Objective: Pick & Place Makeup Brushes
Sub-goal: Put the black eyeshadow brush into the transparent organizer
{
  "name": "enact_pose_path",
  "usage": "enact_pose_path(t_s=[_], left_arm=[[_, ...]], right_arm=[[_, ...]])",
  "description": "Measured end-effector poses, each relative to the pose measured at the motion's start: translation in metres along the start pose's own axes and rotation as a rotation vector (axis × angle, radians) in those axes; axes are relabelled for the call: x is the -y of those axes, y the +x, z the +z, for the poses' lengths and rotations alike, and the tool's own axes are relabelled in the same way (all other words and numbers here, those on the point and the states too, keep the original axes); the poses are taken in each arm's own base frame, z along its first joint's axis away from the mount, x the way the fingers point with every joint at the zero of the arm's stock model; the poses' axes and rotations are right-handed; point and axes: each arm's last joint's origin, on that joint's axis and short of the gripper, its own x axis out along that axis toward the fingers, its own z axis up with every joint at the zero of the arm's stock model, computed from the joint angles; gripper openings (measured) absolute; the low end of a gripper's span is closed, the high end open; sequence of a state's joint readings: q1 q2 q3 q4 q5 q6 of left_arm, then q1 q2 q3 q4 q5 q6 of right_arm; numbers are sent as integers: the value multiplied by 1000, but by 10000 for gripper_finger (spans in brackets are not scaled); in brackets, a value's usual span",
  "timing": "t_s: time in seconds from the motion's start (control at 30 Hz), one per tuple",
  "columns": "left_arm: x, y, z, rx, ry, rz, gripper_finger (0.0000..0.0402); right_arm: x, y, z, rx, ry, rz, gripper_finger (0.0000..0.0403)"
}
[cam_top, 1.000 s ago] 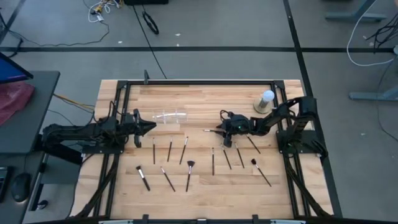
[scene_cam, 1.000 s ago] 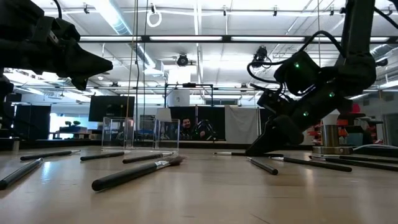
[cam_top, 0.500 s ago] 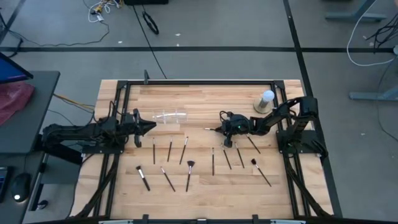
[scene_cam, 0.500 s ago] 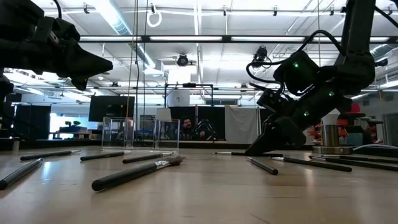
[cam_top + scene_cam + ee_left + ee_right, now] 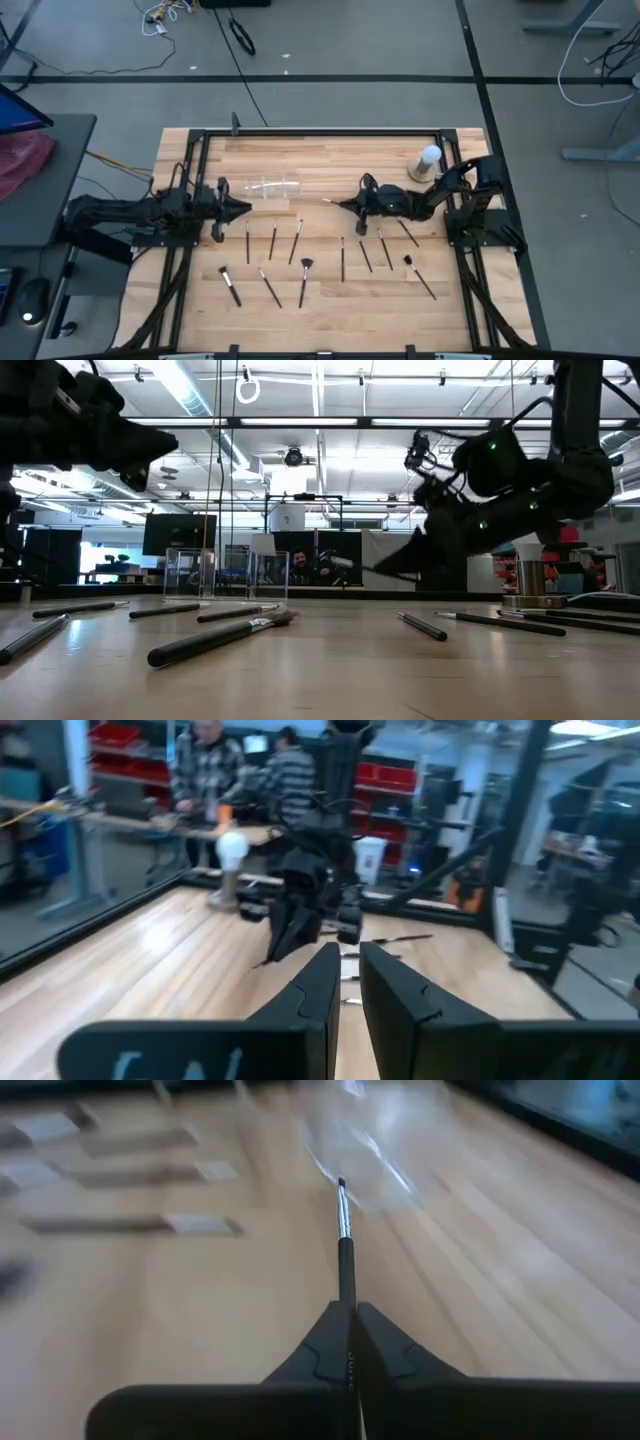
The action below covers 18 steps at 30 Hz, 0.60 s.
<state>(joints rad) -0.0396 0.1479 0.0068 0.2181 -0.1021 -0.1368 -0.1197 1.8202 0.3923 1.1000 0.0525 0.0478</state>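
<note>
Pale butcher-block wooden table (image 5: 320,160) inside a black frame, grey concrete floor around it. Right gripper (image 5: 347,206) sits near table centre, clear of the wood, jaws clamped on a thin black makeup brush with silvery ferrule (image 5: 344,1230); the brush sticks out past the fingertips toward 9 o'clock, pointing at the clear plastic holder with compartments, standing upright (image 5: 272,186). In the low view that gripper (image 5: 400,560) and brush hang above the tabletop. Remaining thin dark makeup brushes (image 5: 300,252) lie scattered on the wood from 5 to 7 o'clock of centre, most running roughly 12-to-6, a few slanted. Left gripper (image 5: 238,208) hovers at 9 o'clock of centre, just at 7 o'clock of the holder; fingers (image 5: 322,982) nearly together with a narrow gap, holding nothing. White ball on a round base (image 5: 428,160) stands at 2 o'clock, beside the right arm. People stand at benches in the room beyond.
</note>
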Motion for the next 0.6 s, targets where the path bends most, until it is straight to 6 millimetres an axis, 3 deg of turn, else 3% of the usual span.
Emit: enact_pose_path(t_s=[0.2, 0.43, 0.6], left_arm=[[8, 13, -1, -4, 40, -32, 48], [11, 31, -12, -50, 67, -25, 49], [12, 41, -17, -38, 71, -20, 85]], right_arm=[[-30, 1, 28, 237, 23, 122, 4], [-74, 17, 66, 367, -44, 237, 4], [-90, 24, 89, 436, -91, 235, 4]])
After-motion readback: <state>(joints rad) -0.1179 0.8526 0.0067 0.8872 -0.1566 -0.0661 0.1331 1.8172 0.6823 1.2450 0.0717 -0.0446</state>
